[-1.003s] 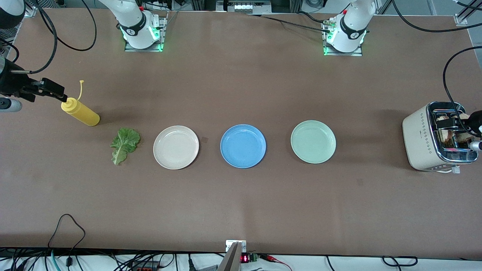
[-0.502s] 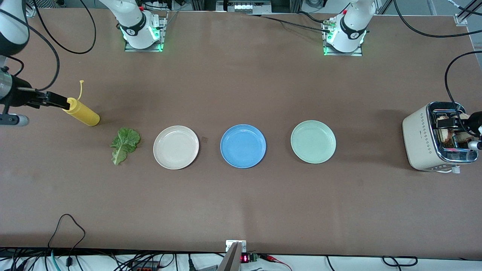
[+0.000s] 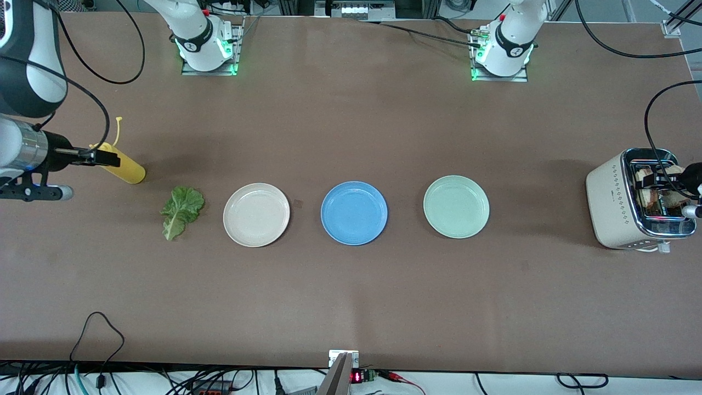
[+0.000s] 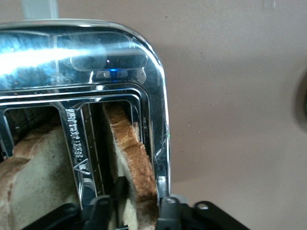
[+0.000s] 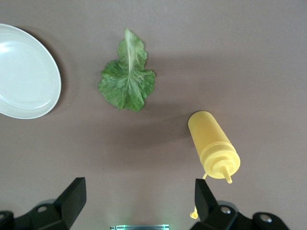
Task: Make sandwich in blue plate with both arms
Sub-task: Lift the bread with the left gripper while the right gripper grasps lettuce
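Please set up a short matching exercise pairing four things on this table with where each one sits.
Things:
1. bread
2. lettuce
3. blue plate
4. bottle

Places:
A. between the cream and green plates
B. in the toaster's slot
C. under the right tool
D. on the table beside the cream plate

Pairs: 1-B, 2-D, 3-A, 4-C

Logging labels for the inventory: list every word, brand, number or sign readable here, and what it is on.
Toaster: embossed lettering on the bar between its slots, too blurred to read.
Small display at the table edge nearest the front camera: red lit digits, too small to read.
Plates, yellow bottle, lettuce: no text visible.
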